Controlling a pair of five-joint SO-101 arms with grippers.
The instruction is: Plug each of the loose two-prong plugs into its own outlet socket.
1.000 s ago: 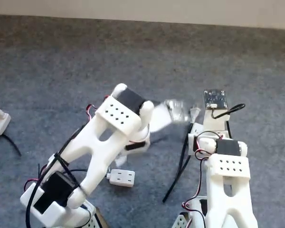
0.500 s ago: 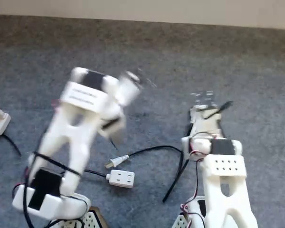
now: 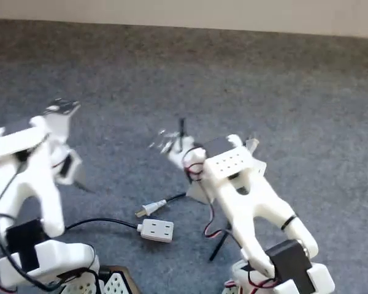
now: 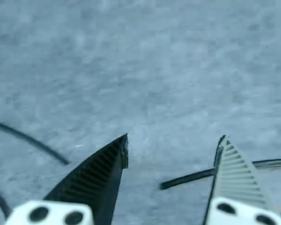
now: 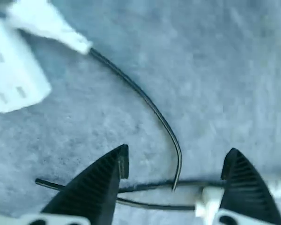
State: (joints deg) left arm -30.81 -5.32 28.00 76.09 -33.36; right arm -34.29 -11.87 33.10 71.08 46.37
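Nearest in the high view, the left arm (image 3: 30, 177) stands at about 8 o'clock of the table and the right arm (image 3: 251, 202) at about 5 o'clock. Between the two, a white outlet socket (image 3: 156, 230) lies flat on the grey carpet (image 3: 294, 92). Its black lead (image 3: 104, 222) goes off toward 9 o'clock. Just beside the outlet socket, at its 11 o'clock, lies a white two-prong plug (image 3: 148, 209). It is not inserted; it is close to the socket but apart from it, and its prongs point toward about 8 o'clock. The plug's thin black cord (image 3: 175, 197) leaves toward 2 o'clock and passes under the right arm. A little farther, at about 1 o'clock of the plug, the right gripper (image 5: 178, 152) hangs over the carpet. Its jaws are wide apart and hold nothing, and a curved part of the black cord lies on the carpet below the gap. A small white piece (image 5: 203, 202) shows by one finger; I cannot tell what it is. Farther off, at about 10 o'clock and well apart from the plug, is the left gripper (image 4: 173, 140). Its jaws are also wide and empty, above carpet with a piece of dark wire (image 4: 196, 176).
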